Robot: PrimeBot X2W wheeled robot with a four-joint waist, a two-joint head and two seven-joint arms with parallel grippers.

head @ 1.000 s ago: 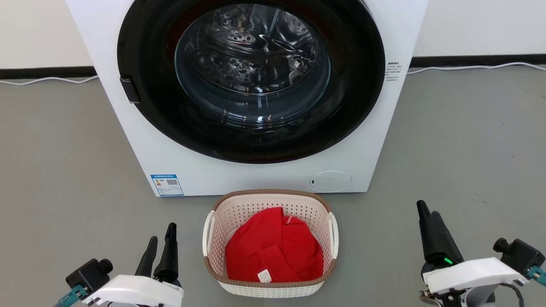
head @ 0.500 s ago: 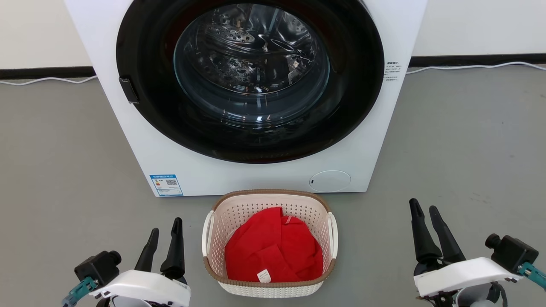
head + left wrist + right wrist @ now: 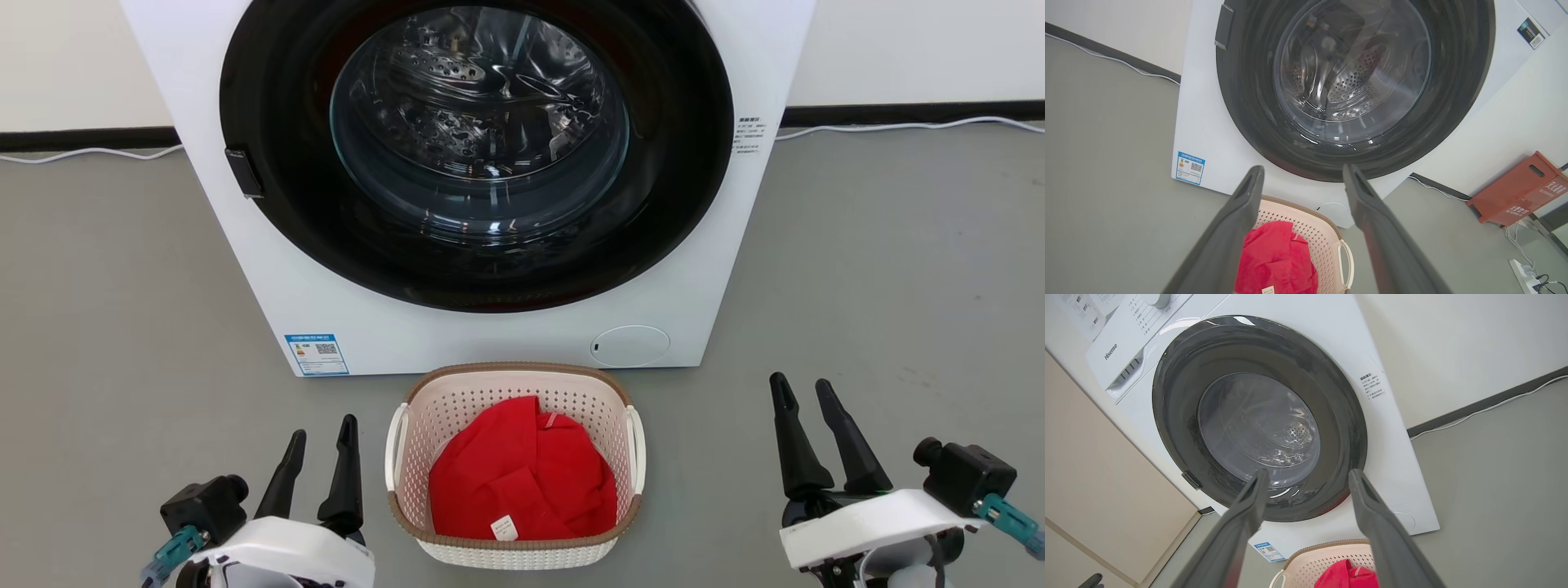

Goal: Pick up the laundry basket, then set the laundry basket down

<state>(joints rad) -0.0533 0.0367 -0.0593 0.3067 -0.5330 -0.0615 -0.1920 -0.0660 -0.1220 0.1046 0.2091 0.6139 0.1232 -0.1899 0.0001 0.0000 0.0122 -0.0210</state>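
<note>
The washing machine [image 3: 1392, 477] reads Hisense; its blue sticker [image 3: 316, 354] seems illegible

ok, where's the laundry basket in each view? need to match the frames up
Head view: laundry basket at bottom centre, just in front of the washing machine.
Left wrist view: basket at bottom centre, cut off by the lower edge.
Right wrist view: basket at bottom centre, also cut off by the lower edge.
Shared landmark: the blue label on the washing machine's lower front corner, left of the basket in every view.
</note>
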